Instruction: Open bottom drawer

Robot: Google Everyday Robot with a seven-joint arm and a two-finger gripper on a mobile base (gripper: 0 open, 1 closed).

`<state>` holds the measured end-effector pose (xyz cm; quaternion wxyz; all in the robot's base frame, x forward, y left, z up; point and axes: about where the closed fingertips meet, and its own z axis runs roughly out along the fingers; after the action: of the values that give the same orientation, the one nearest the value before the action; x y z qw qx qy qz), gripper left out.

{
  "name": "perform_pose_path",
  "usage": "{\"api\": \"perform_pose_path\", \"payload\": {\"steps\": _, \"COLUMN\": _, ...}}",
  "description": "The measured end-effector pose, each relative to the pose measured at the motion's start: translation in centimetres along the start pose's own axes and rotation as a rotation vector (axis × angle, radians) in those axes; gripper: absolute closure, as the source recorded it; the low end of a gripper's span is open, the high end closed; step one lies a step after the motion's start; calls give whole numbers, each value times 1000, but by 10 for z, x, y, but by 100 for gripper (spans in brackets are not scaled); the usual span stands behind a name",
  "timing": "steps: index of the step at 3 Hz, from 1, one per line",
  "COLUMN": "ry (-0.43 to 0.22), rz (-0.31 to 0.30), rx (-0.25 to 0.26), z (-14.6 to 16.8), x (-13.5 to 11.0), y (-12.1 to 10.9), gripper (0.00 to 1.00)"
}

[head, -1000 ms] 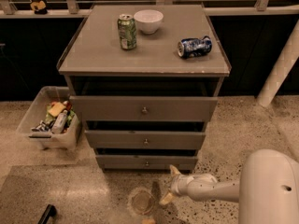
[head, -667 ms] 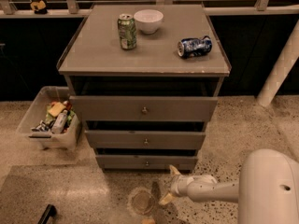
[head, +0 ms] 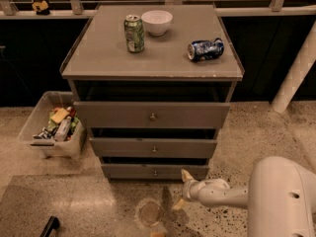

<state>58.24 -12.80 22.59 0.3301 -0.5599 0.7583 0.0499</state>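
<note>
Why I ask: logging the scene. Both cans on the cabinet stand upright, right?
No: in the camera view the green can stands upright, but the blue can lies on its side. The end effector hangs low, in front of the bottom drawer.

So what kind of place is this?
Probably an office or lab test corner: a three-drawer cabinet on a speckled stone floor, a clear plastic bin beside it, and the robot's gripper low by the bottom drawer.
</note>
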Motion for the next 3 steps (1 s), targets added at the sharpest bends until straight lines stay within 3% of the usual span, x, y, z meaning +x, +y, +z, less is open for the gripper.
{"api": "perform_pose_path", "payload": {"steps": 1, "ry": -1, "rz": -66, "rx": 75, "z": 11, "x": 1, "y": -47, "gripper": 0}}
{"api": "perform_pose_path", "payload": {"steps": 2, "ry": 1, "rz": -66, "rx": 73, "z": 11, "x": 1, "y": -47, "gripper": 0}}
{"api": "perform_pose_path", "payload": {"steps": 3, "ry": 44, "rz": -76, "rx": 87, "z": 22, "x": 18, "y": -66, "gripper": 0}}
